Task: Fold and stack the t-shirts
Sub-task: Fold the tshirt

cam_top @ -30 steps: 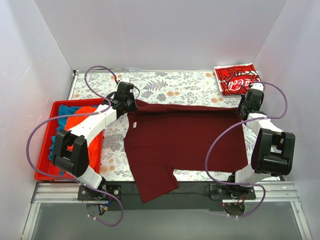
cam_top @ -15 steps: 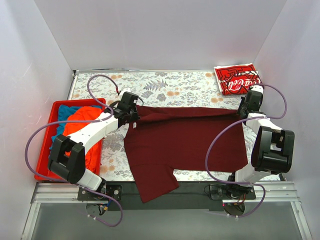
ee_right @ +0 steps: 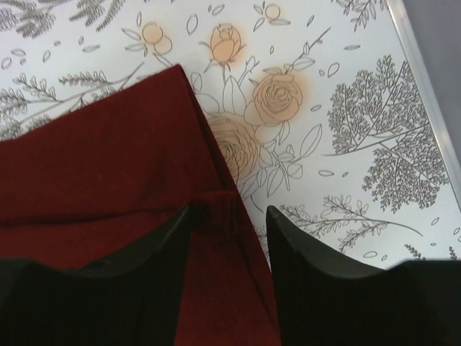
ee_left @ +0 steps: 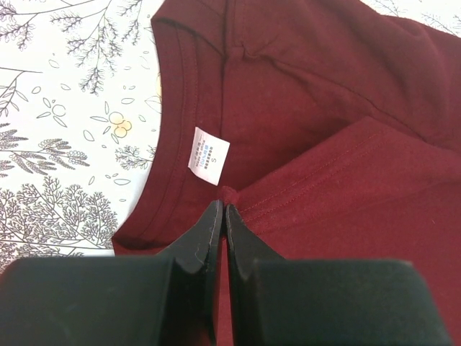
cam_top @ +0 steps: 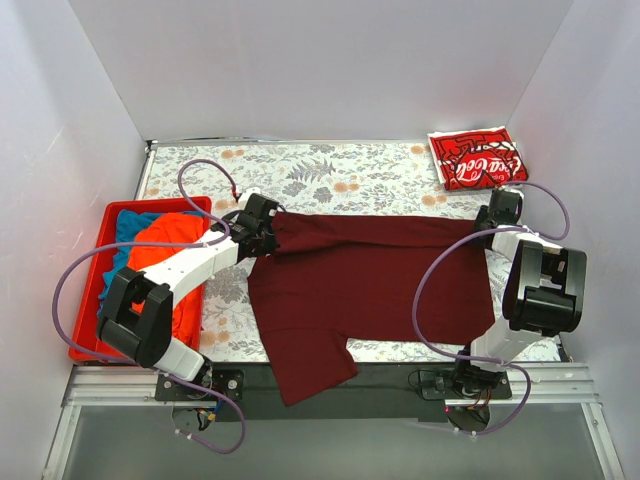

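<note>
A dark maroon t-shirt [cam_top: 370,280] lies spread across the flowered table, its far edge folded over toward me. One sleeve hangs over the near table edge. My left gripper [cam_top: 272,232] [ee_left: 219,209] is shut on a fold of the maroon cloth [ee_left: 324,108] beside the collar and its white size label [ee_left: 204,156]. My right gripper [cam_top: 490,218] [ee_right: 229,213] stands open over the shirt's far right corner [ee_right: 108,180], with cloth lying loose between the fingers. A folded red Coca-Cola t-shirt [cam_top: 475,158] lies at the far right corner.
A red plastic bin [cam_top: 100,352] stands at the left of the table, holding an orange shirt [cam_top: 160,240] and a blue one [cam_top: 125,225]. White walls close in three sides. Purple cables loop off both arms.
My left gripper has drawn the shirt's far edge toward me, still shut on it. My right gripper has opened and let go of the shirt's corner.
</note>
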Controlling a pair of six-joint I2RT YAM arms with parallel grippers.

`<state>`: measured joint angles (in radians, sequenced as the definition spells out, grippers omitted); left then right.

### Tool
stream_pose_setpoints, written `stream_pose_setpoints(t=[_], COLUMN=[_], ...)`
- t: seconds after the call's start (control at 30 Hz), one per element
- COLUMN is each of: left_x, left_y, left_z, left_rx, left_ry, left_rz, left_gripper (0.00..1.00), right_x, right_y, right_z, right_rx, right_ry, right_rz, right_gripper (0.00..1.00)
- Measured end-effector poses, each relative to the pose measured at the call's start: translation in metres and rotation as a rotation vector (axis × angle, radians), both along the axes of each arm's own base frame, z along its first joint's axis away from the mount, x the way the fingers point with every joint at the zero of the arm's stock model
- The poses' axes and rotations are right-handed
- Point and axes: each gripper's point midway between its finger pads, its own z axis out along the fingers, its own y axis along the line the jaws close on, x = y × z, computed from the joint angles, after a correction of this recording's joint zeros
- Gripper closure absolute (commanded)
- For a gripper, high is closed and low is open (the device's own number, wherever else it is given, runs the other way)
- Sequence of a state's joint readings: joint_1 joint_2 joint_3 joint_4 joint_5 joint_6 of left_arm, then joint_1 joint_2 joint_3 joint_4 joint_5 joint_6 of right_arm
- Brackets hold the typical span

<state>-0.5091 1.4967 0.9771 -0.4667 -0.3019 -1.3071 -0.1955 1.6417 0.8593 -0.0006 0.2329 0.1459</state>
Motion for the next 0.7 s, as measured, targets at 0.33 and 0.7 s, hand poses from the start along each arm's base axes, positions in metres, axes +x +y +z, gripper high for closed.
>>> stream_pose_setpoints(t=[0.33, 0.7], left_x=[-0.007, -0.014], left_y=[-0.022, -0.048], left_z=[0.003, 0.019], left_rx=[-0.006, -0.023], left_ry=[0.007, -0.006], left_rz=[-0.068, -0.127], left_gripper=[1.00, 1.00], right_x=[-0.017, -0.010], right_y=[0.017, 0.058], right_z=[0.029, 0.076], right_rx=[0.081, 0.181], right_ry=[-0.015, -0.144], right_rz=[0.004, 0.133], right_gripper=[0.36, 0.34])
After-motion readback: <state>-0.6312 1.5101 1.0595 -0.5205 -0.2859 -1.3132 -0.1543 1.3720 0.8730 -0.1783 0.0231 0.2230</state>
